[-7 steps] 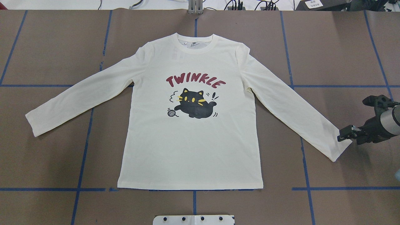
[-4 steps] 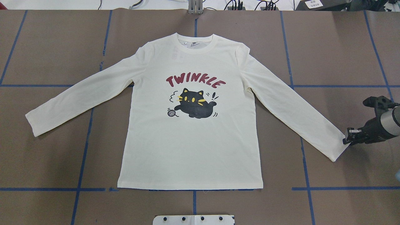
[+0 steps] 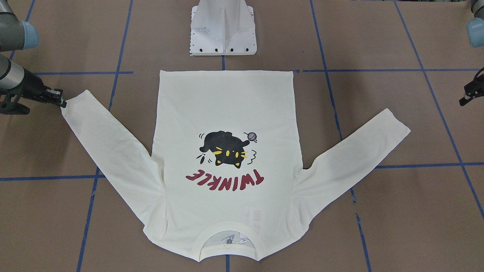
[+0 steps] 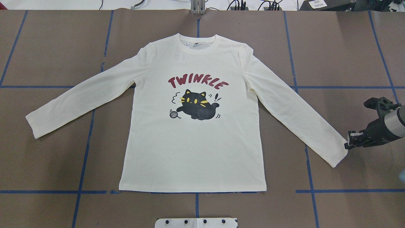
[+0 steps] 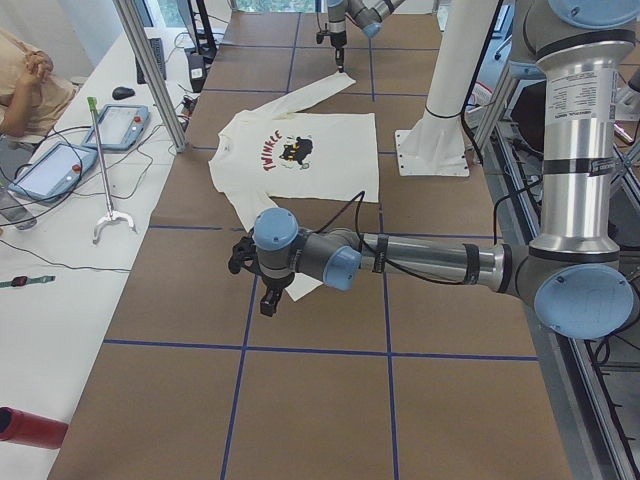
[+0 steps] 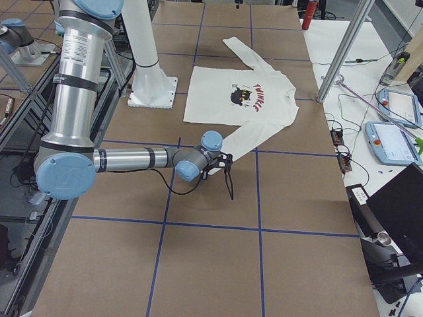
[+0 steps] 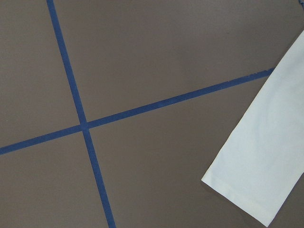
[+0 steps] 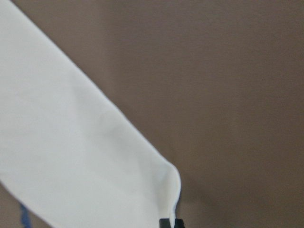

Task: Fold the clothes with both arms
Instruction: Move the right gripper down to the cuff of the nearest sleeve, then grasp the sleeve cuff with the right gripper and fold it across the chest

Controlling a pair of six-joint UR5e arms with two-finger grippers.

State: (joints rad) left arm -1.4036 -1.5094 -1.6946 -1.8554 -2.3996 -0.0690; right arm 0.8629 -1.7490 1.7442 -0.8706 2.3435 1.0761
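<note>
The cream long-sleeved shirt (image 4: 193, 148) lies flat, print up, with both sleeves spread; it also shows in the front view (image 3: 227, 105). My right gripper (image 4: 347, 146) is shut on the corner of the right sleeve cuff (image 4: 337, 155). The right wrist view shows that cuff corner (image 8: 161, 190) pinched and raised at the fingertips (image 8: 165, 223). My left gripper (image 3: 470, 94) hangs above bare table, apart from the left sleeve cuff (image 3: 397, 128). I cannot tell if it is open. The left wrist view shows that cuff (image 7: 251, 180) lying flat.
The white pedestal base (image 3: 223, 30) stands just in front of the shirt's hem. Blue tape lines (image 4: 82, 158) cross the brown table. An operators' bench with tablets (image 5: 60, 165) and a metal post (image 5: 150, 70) run along the table's far side.
The right gripper, open over the right cuff earlier, has shut on it and drawn it slightly toward the shirt's hem side. The rest of the shirt has not moved.
</note>
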